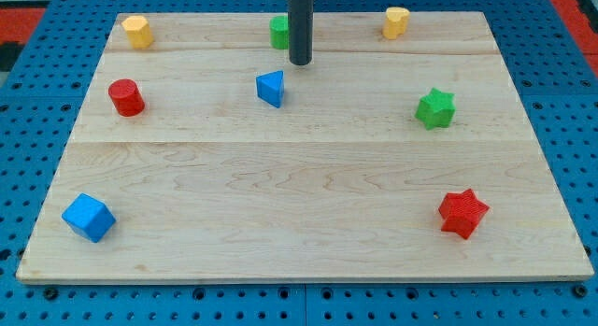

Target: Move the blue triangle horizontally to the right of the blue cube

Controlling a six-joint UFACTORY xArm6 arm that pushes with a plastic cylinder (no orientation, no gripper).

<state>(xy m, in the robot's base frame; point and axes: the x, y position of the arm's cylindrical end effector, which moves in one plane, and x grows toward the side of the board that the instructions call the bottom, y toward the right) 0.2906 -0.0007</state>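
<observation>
The blue triangle [271, 88] lies on the wooden board [299, 195] a little left of centre, near the view's top. The blue cube [89, 217] sits at the board's bottom left corner. My tip [300, 63] is just above and to the right of the blue triangle, a small gap apart from it. The dark rod rises from there out of the view's top.
A green block [278, 32] is partly hidden behind the rod. A yellow block [137, 31] sits top left, another yellow block [396, 21] top right. A red cylinder [125, 97] is at left, a green star [435, 108] at right, a red star [463, 213] bottom right.
</observation>
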